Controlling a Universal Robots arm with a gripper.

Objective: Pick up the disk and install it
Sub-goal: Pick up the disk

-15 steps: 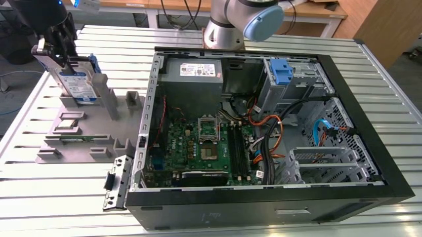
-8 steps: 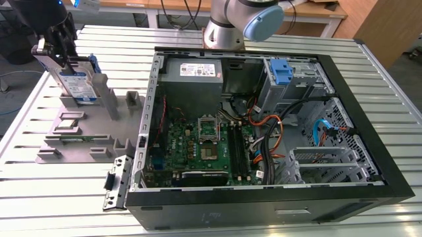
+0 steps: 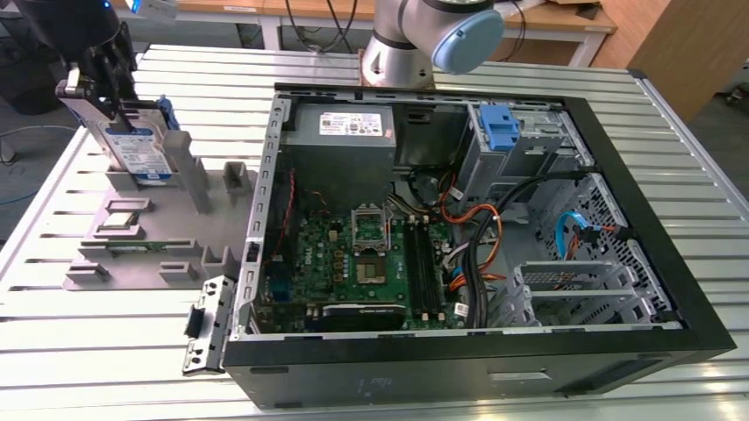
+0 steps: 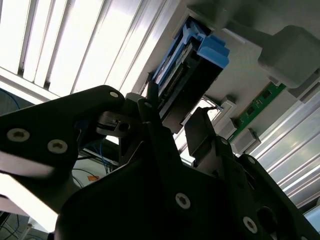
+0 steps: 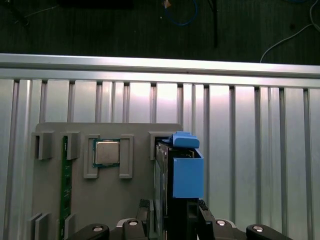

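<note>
The disk (image 3: 143, 153) stands on edge in a slot of the grey fixture (image 3: 153, 230) at the exterior view's left, silver with a blue-and-white label and blue side rails. My gripper (image 3: 109, 114) comes down over its upper end, one finger on each flat side. In the first wrist view the fingers flank the disk (image 5: 186, 175) near its blue rail, and the gripper (image 5: 175, 215) is not yet shut on it. The second wrist view shows the disk (image 4: 200, 60) edge-on, running away from the gripper (image 4: 172, 117).
The open computer case (image 3: 468, 373) lies at the exterior view's right, with a blue-tabbed drive bay (image 3: 501, 127) and a grey power supply (image 3: 345, 127) at its far side. A silver chip (image 5: 106, 152) and a green memory stick (image 5: 65, 185) also sit in the fixture.
</note>
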